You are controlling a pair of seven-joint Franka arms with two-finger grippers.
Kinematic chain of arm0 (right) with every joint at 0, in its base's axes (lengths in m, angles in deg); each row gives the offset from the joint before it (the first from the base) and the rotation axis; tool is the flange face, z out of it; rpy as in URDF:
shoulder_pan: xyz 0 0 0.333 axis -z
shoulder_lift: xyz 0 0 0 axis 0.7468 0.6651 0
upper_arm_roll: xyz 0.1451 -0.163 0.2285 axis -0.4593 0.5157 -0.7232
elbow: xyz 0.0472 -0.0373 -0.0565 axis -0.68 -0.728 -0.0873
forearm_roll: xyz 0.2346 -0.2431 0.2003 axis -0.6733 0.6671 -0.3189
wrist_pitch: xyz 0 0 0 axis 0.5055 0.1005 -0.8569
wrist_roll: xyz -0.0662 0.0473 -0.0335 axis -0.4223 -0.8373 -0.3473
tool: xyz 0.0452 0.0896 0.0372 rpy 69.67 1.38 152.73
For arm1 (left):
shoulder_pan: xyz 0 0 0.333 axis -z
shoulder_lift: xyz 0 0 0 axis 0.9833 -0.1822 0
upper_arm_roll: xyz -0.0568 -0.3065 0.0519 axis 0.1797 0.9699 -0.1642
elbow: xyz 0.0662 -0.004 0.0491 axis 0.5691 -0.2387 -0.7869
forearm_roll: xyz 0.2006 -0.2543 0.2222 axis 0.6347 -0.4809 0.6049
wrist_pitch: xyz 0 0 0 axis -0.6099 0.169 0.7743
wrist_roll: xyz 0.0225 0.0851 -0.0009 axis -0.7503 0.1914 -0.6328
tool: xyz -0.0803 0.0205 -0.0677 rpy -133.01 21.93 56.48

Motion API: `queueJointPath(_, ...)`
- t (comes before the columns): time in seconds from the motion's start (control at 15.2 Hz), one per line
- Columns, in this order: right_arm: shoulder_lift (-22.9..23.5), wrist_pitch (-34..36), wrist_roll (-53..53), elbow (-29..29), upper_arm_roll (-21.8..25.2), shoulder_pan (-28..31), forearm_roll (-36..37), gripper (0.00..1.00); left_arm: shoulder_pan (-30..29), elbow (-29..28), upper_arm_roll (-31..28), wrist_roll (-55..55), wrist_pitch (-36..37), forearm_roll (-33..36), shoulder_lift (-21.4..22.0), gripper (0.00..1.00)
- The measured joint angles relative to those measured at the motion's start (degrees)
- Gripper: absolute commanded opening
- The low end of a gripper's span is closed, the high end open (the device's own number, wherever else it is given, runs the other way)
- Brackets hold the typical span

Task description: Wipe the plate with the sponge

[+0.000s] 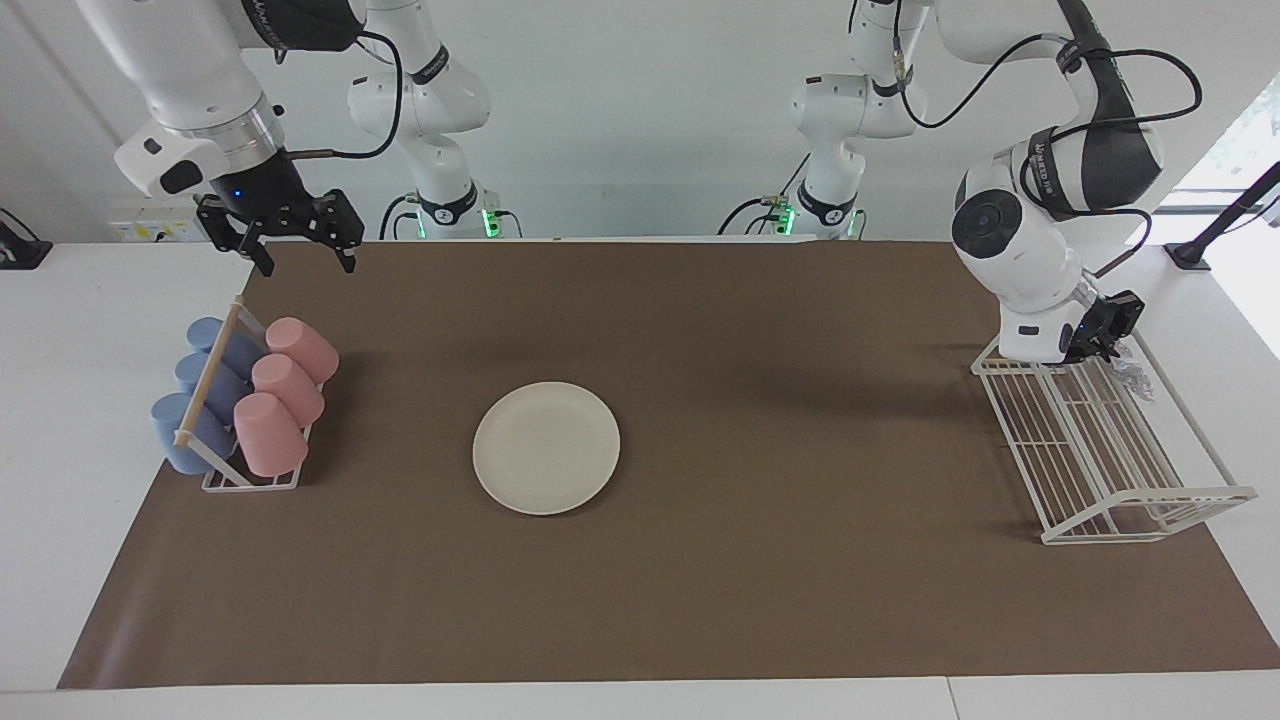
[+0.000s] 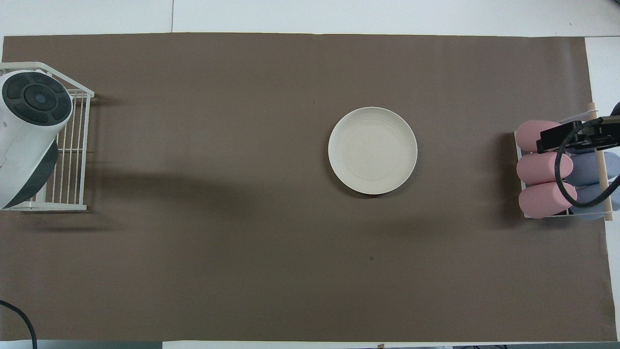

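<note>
Facing view — plate (image 1: 546,448) alone mid-worktop on the brown mat (image 1: 700,600), open room all round. Left tool (image 1: 1108,335) clamped on the sponge (image 1: 1132,366) over the wire rack (image 1: 1100,450); right tool (image 1: 298,245), fingers apart, above the cup rack (image 1: 245,410).
Overhead view — plate (image 2: 372,150) well apart from every mat edge; the left arm covers the wire rack (image 2: 72,145).

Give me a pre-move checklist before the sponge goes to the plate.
1. Sponge gripped: ok, left hand is shut on it, low over the wire rack.
2. Sponge free of the rack's wires: cannot tell.
3. Plate flat on the mat with nothing on it: ok.
4. Path from wire rack to plate: ok, nothing lies on the mat between them.
5. Right hand out of the way: ok, open and waiting over the cup rack.
</note>
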Motion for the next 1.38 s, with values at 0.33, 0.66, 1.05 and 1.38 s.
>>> queueJointPath(0.33, 0.0, 0.0, 0.0, 0.0, 0.0, 0.0, 0.0, 1.0, 0.0, -2.3, 0.1, -1.9, -3.2, 0.0, 0.0, 0.0)
queueJointPath(0.66, 0.0, 0.0, 0.0, 0.0, 0.0, 0.0, 0.0, 1.0, 0.0, -3.0, 0.4, -2.5, -3.8, 0.0, 0.1, 0.0)
queueJointPath(1.05, 0.0, 0.0, 0.0, 0.0, 0.0, 0.0, 0.0, 1.0, 0.0, -3.0, 0.7, -2.6, -4.4, 0.0, 0.1, 0.78)
queueJointPath(1.38, 0.0, 0.0, 0.0, 0.0, 0.0, 0.0, 0.0, 1.0, 0.0, -3.1, 0.7, -2.7, -5.0, 0.0, 0.1, 0.84)
